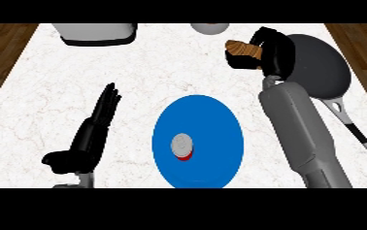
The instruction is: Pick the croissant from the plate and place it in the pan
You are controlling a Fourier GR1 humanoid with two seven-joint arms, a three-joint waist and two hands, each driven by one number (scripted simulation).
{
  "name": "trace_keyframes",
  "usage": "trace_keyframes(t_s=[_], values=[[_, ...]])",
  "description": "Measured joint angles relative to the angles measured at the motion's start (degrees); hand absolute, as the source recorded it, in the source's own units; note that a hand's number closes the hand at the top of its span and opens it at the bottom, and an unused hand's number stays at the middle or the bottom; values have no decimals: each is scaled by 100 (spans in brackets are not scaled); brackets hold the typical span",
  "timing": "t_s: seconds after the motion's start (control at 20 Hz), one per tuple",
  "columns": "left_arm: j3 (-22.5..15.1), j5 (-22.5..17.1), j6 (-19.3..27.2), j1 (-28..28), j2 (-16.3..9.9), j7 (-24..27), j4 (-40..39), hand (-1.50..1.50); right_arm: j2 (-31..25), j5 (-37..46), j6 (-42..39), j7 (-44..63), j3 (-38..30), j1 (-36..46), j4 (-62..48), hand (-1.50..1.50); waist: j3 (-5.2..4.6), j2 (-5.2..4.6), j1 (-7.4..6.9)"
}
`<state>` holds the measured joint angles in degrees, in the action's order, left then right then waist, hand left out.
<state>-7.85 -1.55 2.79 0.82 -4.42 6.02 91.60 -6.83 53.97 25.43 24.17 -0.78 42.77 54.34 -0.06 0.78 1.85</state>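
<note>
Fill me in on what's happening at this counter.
The right hand holds the croissant just left of the dark pan, not yet in it. The blue plate it came from still carries a small grey and red thing. The left hand rests open at the lower left.

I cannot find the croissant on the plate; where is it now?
In the head view the croissant is upper right, held in the right robot hand, just left of the pan, away from the plate.

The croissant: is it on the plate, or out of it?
Out: the croissant is held in the right robot hand beside the pan, far from the blue plate.
</note>
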Motion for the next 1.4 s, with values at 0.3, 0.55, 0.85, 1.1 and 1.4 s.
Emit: trace_keyframes(t_s=[0.3, 0.55, 0.85, 1.1, 1.4], values=[[-22, 54, -22, -170, 74, 24, -109, 0, -463, -375, 235, -191, -511, -623, 521, 150, 4, -57, -124], [-17, 53, -86, -277, 87, -11, -165, 0, -966, -445, 827, -810, -955, -673, -83, 150, 8, -95, -213], [-145, 168, -54, -353, 205, 25, -223, 0, -1553, -702, 1712, -1744, -1592, -335, -1287, 150, 18, -138, -319], [-195, 189, -60, -385, 240, -63, -128, 0, -1945, -1279, 2097, -2720, -2180, 21, -2223, 150, 25, -171, -408], [-167, 134, -159, -380, 199, -35, -113, 0, -2437, -1741, 1932, -3523, -2663, 219, -3114, -150, 32, -219, -502]])
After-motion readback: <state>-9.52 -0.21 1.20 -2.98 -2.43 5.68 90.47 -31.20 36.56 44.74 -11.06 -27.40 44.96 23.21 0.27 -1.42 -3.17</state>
